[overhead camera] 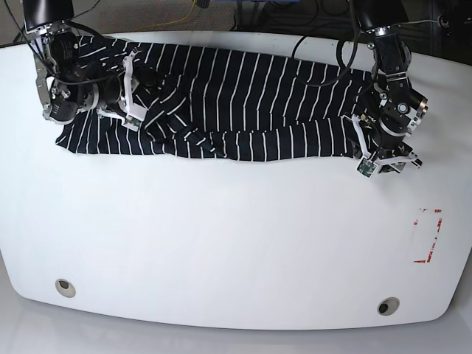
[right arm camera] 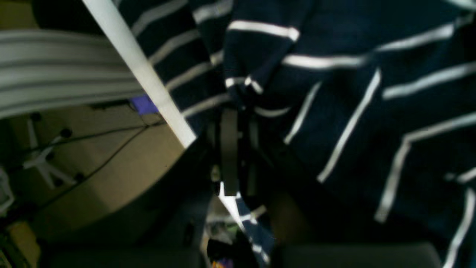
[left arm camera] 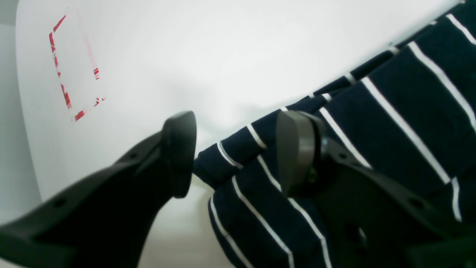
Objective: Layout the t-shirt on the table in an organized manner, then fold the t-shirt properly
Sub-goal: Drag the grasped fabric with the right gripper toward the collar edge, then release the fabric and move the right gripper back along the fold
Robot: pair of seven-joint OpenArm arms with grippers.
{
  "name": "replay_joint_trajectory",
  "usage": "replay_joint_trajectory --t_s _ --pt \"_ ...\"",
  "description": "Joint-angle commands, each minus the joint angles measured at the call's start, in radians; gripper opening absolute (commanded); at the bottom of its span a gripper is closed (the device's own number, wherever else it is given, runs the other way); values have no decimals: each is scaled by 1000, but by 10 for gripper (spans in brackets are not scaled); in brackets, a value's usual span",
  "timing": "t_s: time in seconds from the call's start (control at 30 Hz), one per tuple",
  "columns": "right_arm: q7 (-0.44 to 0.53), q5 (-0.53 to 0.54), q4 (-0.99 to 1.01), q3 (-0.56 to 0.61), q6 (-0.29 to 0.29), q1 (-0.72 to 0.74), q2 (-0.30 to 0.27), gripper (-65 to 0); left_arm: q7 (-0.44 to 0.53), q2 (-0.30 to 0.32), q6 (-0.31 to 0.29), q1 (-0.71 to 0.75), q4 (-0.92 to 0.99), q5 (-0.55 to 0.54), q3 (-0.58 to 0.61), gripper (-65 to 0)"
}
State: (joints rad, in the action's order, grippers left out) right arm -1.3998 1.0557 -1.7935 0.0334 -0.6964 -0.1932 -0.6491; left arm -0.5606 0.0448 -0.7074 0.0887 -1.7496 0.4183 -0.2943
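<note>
We see the table [overhead camera: 221,243], broad and white, with the t-shirt [overhead camera: 243,103] stretched in a long bunched band across its far half, nothing yet laid flat. The cloth reaches the far edge near the right arm, and in the right wrist view some of it seems to hang past that edge, though the picture is dark and blurred, so we hedge on how much.

Risks, as we judge them:
- The right gripper [right arm camera: 232,123] is clamped on a gathered fold of striped cloth beside the table edge. A pull from here may drag more fabric off the table instead of spreading it.
- A bunched grip likely holds several layers, so lifting could carry a twist into the layout.
- The left gripper [left arm camera: 234,152] stands with its jaws apart, straddling a rolled hem at the garment's end and holding nothing. Closing here may catch only that roll, or one layer, which would slip under tension.
- If both arms pull apart unevenly, the wrinkled middle stays crumpled.

Smallest: the red-marked rectangle [overhead camera: 428,236] near the left arm's side is broken red strokes only. We read no brand, label or writing anywhere.
</note>
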Motion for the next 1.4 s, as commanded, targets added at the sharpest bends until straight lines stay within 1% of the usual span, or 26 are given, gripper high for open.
replay_joint_trajectory --t_s 0.0,0.13,0.2,0.4,0.5,0.67,0.8,0.87,1.1,1.37 --pt "4 21 -18 -8 -2 8 -36 -650 14 8 9 -8 -16 -8 -1 -331" --pt "4 25 -19 -10 -2 13 -61 -650 14 7 9 6 -14 -8 -1 -331" --pt "4 47 -19 -10 -2 13 -68 -650 14 7 9 7 -14 -8 -1 -331" --pt "4 173 -19 -8 -2 13 -104 -650 14 5 9 9 -14 -8 -1 -331" --pt "4 246 -19 -8 -2 13 -131 -650 14 5 9 9 -14 -8 -1 -331" --pt "4 329 -19 -10 -2 13 -165 -650 14 5 9 9 -14 -8 -1 -331" --pt "4 395 -19 -10 -2 7 -203 -650 14 5 9 9 -14 -8 -1 -331" --pt "4 420 -19 -10 -2 5 -205 -650 14 5 9 9 -14 -8 -1 -331" --pt "4 428 -19 -13 -2 5 -232 -650 14 -20 9 16 -14 -8 -1 -331" --pt "4 428 -18 -14 -2 7 -234 -650 14 -23 9 29 -14 -8 -1 -331"
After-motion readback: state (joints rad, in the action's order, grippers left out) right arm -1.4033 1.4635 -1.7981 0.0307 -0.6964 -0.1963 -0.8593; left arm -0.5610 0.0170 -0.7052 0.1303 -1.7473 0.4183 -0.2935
